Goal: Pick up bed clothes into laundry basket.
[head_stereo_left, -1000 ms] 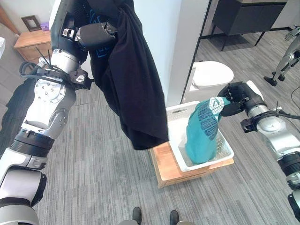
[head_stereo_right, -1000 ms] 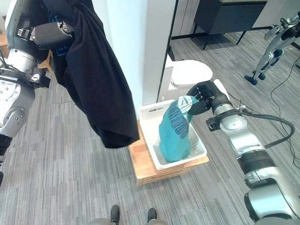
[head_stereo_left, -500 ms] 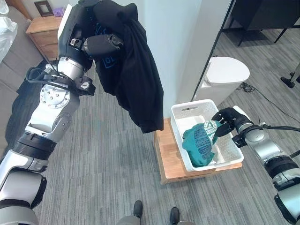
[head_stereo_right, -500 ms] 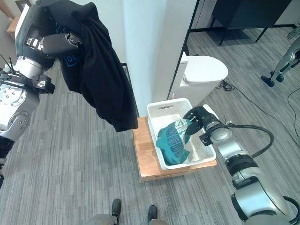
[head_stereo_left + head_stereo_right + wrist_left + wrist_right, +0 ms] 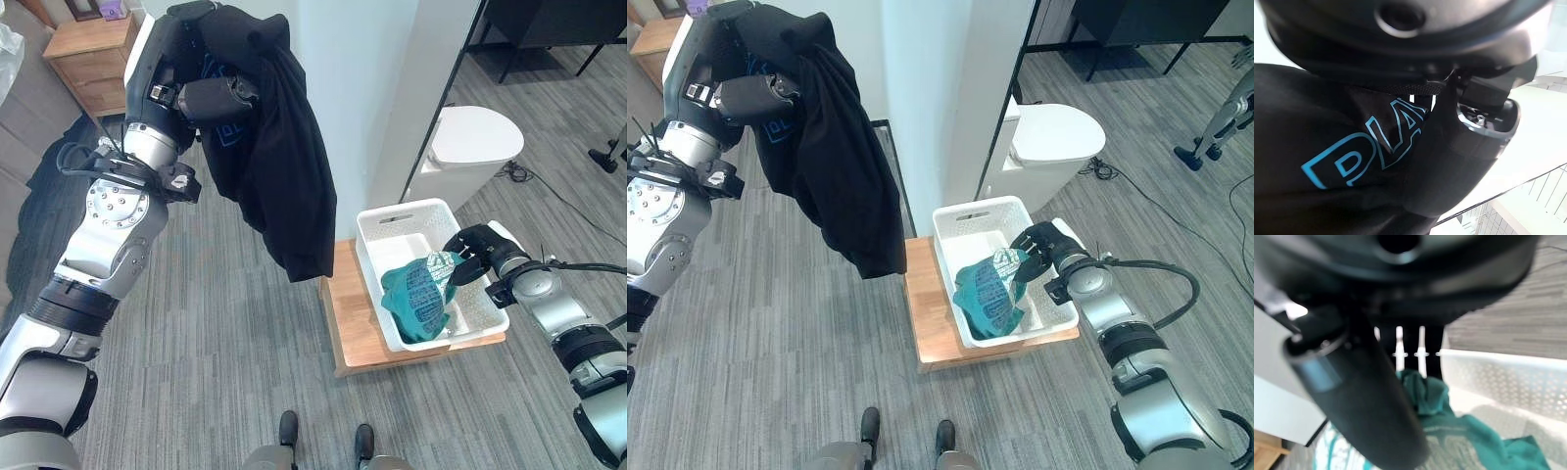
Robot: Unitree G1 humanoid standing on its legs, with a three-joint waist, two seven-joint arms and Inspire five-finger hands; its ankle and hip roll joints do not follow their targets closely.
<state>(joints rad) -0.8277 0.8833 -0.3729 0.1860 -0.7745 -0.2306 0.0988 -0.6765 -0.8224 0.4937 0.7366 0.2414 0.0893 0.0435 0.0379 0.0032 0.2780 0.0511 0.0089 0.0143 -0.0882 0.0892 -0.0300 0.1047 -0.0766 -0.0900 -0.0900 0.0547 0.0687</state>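
A black garment with blue lettering (image 5: 284,166) hangs high at the left, draped over my raised left hand (image 5: 220,98), whose fingers are buried in the cloth (image 5: 1352,166). A teal garment (image 5: 416,294) lies bunched inside the white laundry basket (image 5: 392,220), which stands on a low wooden stand. My right hand (image 5: 475,257) sits over the basket's right side, fingers curled on the top of the teal cloth (image 5: 1449,416). The black garment's hem hangs just left of the basket.
The wooden stand (image 5: 348,328) holds the basket on grey streaked floor. A white column (image 5: 362,88) rises behind it, and a white toilet stands to the right. A wooden nightstand (image 5: 93,49) is at the far left.
My right hand has stayed on the teal garment in the basket after lowering it there. The view has shifted slightly; the black garment still hangs from my left hand.
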